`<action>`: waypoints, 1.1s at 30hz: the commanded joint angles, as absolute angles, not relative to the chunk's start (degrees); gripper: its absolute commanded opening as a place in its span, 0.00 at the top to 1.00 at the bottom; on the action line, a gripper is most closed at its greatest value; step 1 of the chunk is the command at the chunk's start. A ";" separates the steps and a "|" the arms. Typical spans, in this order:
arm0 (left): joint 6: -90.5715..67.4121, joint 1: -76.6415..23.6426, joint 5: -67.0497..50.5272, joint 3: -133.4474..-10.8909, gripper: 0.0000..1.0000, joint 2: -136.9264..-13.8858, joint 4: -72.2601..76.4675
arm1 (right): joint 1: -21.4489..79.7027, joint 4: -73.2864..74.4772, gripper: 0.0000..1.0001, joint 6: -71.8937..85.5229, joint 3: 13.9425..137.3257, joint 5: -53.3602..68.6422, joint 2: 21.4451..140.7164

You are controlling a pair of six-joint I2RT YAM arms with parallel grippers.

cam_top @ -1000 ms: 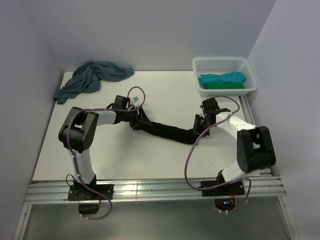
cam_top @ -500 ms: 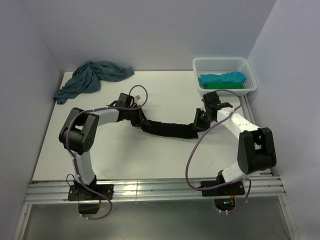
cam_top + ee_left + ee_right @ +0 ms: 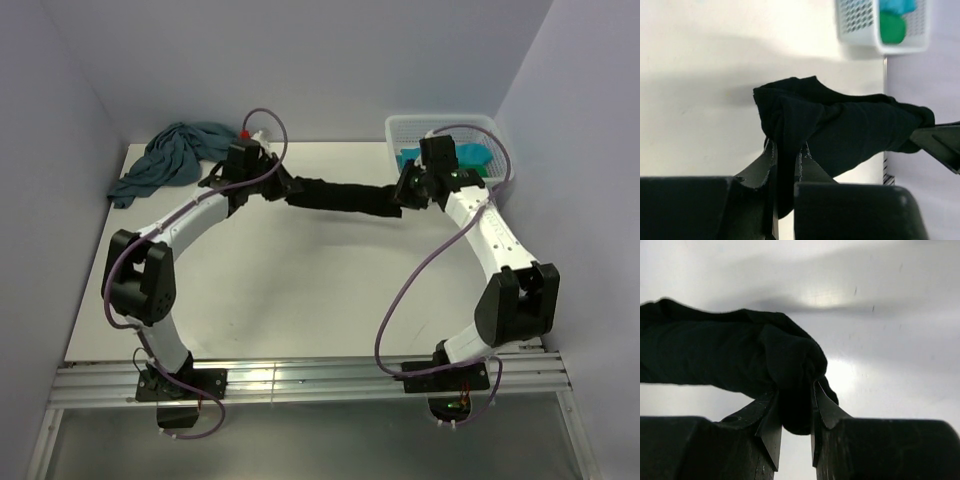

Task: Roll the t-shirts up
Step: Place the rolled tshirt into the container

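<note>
slippage is my worry: my left hand (image 3: 280, 185) and right hand (image 3: 405, 191) each clamp one end of the rolled black cloth t-shirt (image 3: 345, 197), held above the white table (image 3: 300, 280); uneven pulling could unroll it.

— How's the left arm (image 3: 190, 215)?
— Stretched far forward; the left hand (image 3: 283, 188) points right, jaws pinched on the shirt (image 3: 345, 196).
— And the right arm (image 3: 490, 225)?
— Also reaching forward; the right hand (image 3: 405, 192) points left, clamped on the other end.
</note>
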State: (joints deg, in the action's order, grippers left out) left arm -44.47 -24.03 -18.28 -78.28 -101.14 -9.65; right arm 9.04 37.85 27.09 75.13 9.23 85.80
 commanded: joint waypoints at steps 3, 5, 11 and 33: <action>-48.51 -27.33 -18.10 -91.30 1.00 -107.03 -1.15 | 5.28 34.37 1.00 30.41 88.13 5.80 92.10; -48.78 -28.99 -18.19 -98.04 1.00 -112.03 -1.32 | 3.61 33.49 1.00 30.85 90.95 5.37 95.95; -49.57 -32.16 -16.61 -112.99 1.00 -122.06 -1.05 | 0.44 32.17 1.00 31.29 100.80 5.53 106.32; -48.52 -35.59 -17.93 -125.86 1.00 -132.37 -3.51 | -2.83 40.08 1.00 28.66 114.81 18.01 132.82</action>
